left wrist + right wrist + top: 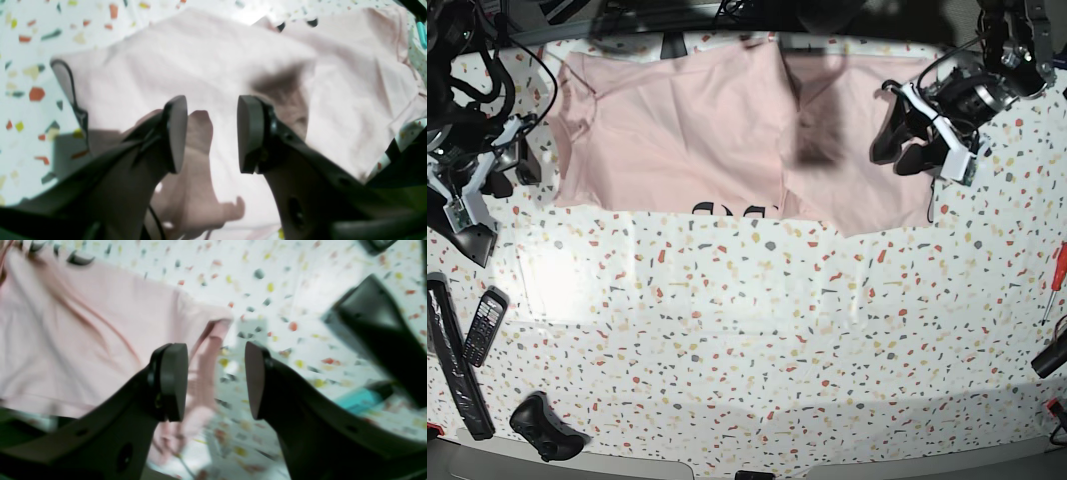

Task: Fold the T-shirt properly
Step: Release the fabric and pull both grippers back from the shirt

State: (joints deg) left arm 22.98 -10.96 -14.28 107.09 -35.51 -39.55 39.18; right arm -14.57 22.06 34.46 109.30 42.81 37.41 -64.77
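Pink T-shirt (687,130) hem borders bare terrazzo table (757,330).

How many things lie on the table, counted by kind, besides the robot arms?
T-shirt: 1
Phone handset: 1
Black game controller: 1
Red screwdriver: 1
Long black bar: 1
Other things: at least 3
Total: at least 8

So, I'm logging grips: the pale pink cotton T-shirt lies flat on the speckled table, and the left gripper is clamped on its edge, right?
Not clamped. The left wrist view shows the left gripper open above the pale pink cotton T-shirt, holding nothing. The shirt does lie flat on the speckled table.
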